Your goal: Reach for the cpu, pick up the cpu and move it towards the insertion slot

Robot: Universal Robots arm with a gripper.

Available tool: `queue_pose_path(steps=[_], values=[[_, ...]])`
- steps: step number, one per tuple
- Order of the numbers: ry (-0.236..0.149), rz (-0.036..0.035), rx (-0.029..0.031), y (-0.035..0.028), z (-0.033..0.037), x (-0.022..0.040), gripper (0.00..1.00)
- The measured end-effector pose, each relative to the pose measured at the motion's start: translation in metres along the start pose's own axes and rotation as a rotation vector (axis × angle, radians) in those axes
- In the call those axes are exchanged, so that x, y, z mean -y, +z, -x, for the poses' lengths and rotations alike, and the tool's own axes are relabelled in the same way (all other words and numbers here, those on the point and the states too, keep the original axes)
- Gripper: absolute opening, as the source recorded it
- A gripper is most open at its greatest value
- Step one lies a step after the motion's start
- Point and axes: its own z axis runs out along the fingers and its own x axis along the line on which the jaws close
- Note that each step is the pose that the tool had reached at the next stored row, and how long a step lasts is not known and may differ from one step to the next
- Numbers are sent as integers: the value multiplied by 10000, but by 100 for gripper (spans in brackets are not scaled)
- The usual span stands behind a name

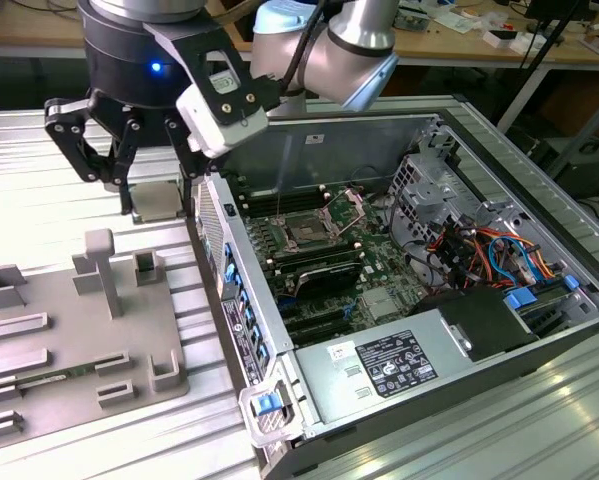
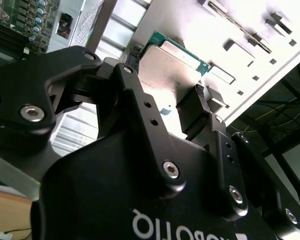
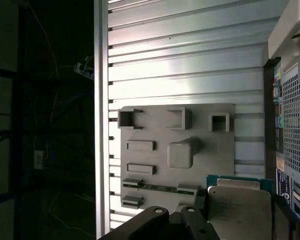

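Roughly, going left to right in the exterior view, we see the grey fixture plate with raised blocks lying on the ribbed metal table. Next comes the gripper, hanging above the plate's far edge, just beside the open computer case. Its jaws are closed on the cpu, which is held flat and clear of the plate. Further right, inside the case, we see the green motherboard with the insertion slot, its latch frame tilted up, well apart from the cpu. In the second wrist view, the fingers pinch the cpu by opposite edges. In the first wrist view, the cpu sits between the fixture plate and the case wall.
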Motion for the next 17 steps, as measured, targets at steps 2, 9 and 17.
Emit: queue_pose_path(steps=[2,9,17], values=[[5,-16,-1,-1,49,-3,55],[22,-78,0,-4,230,-16,55],[41,-182,0,-4,489,-53,55]])
